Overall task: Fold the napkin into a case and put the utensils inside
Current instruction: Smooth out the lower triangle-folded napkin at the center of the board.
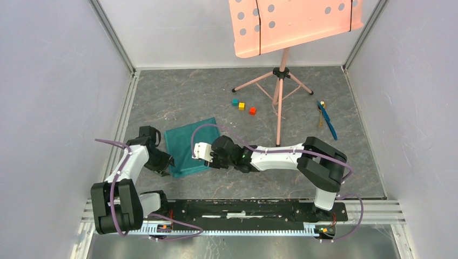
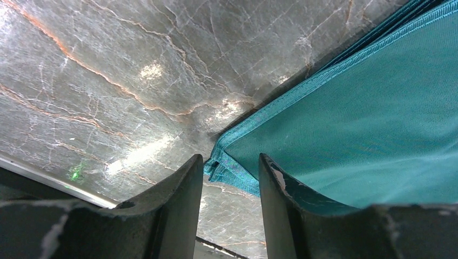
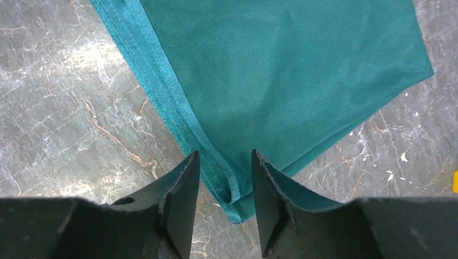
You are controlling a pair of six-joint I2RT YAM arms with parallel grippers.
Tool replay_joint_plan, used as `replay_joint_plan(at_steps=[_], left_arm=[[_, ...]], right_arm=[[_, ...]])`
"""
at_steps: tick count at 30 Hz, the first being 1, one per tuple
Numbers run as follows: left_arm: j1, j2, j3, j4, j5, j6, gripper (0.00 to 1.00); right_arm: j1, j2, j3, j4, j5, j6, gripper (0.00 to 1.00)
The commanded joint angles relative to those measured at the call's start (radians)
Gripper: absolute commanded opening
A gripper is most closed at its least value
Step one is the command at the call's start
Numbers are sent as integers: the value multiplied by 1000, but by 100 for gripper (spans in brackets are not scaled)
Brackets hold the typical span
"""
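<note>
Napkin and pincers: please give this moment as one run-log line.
napkin: folded, flat | left pincer: open, astride near-left corner | right pincer: open, astride near-right corner | utensils: apart, far right

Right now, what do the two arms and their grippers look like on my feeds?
Both the left arm and right arm have white links between bulky black joint housings, with a purple cable looping along each. The left gripper and right gripper each have two black, wedge-shaped fingers with scuffed, chipped edges.
</note>
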Motion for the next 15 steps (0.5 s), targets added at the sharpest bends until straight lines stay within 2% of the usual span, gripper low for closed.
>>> replay_joint_plan(at_steps=[1,8,15], left_arm=[[9,0,34,-15,-19,26,50],[11,0,34,-14,-16,27,50],[10,11,22,-10,-19,21,50]], right_arm=[[9,23,34,-8,9,-28,46],[12,39,44,-9,52,-28,46],[12,36,51,0,80,-11,34]])
